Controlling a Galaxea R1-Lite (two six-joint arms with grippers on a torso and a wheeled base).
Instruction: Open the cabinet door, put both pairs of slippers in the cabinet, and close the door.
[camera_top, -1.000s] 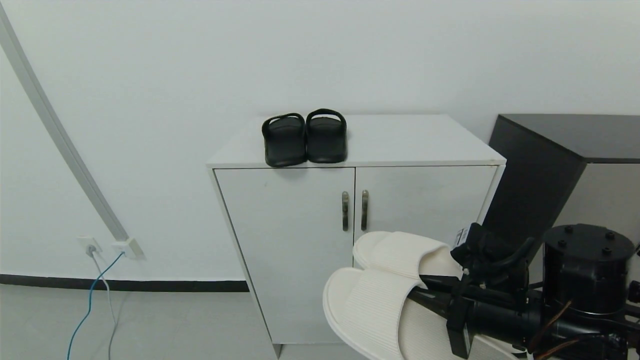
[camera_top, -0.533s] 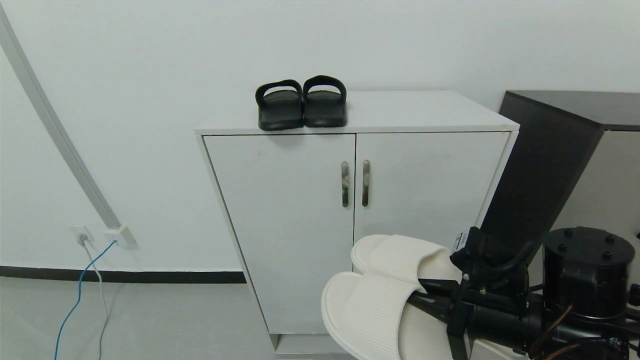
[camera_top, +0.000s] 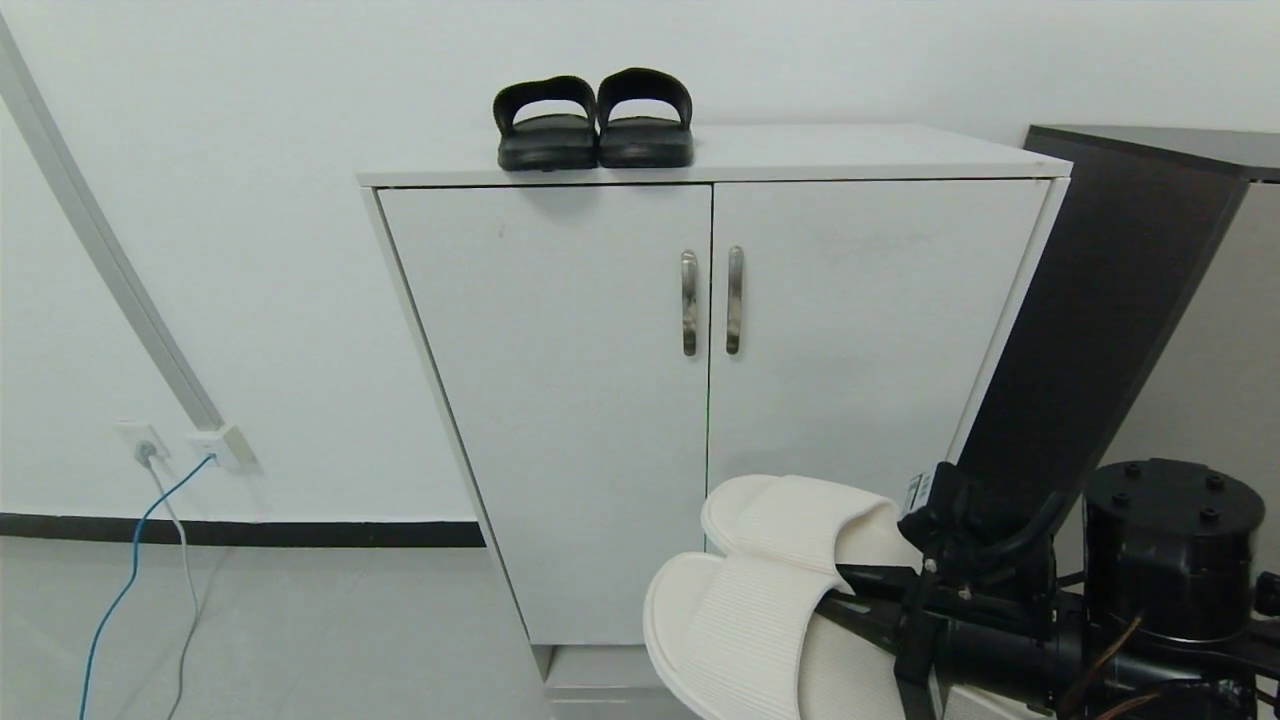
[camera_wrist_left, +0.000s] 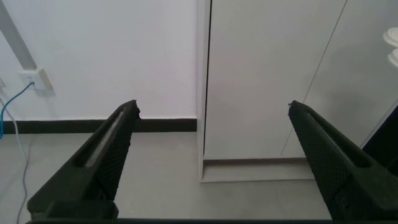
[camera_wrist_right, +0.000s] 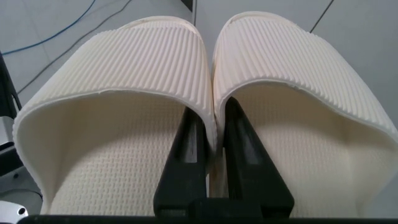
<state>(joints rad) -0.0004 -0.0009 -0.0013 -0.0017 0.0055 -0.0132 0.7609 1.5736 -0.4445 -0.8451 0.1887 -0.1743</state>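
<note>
A white two-door cabinet (camera_top: 560, 400) stands against the wall, both doors closed, with two metal handles (camera_top: 689, 302) at the centre. A pair of black slippers (camera_top: 594, 120) sits on its top near the front edge. My right gripper (camera_top: 850, 590) is low, in front of the right door, shut on a pair of cream slippers (camera_top: 760, 590) by their inner walls; its fingers (camera_wrist_right: 193, 155) pinch the two together (camera_wrist_right: 211, 106). My left gripper (camera_wrist_left: 211, 112) is open, with the cabinet's left corner (camera_wrist_left: 208, 93) and the floor between its fingers.
A tall black cabinet (camera_top: 1120, 300) stands right beside the white one. On the left, a grey wall conduit (camera_top: 100, 250) runs down to sockets (camera_top: 225, 447) with blue and grey cables trailing onto the floor. Bare floor lies left of the cabinet.
The head camera has lowered, so the cabinet and black slippers sit higher in the picture. The right gripper still holds the cream slippers in the same place.
</note>
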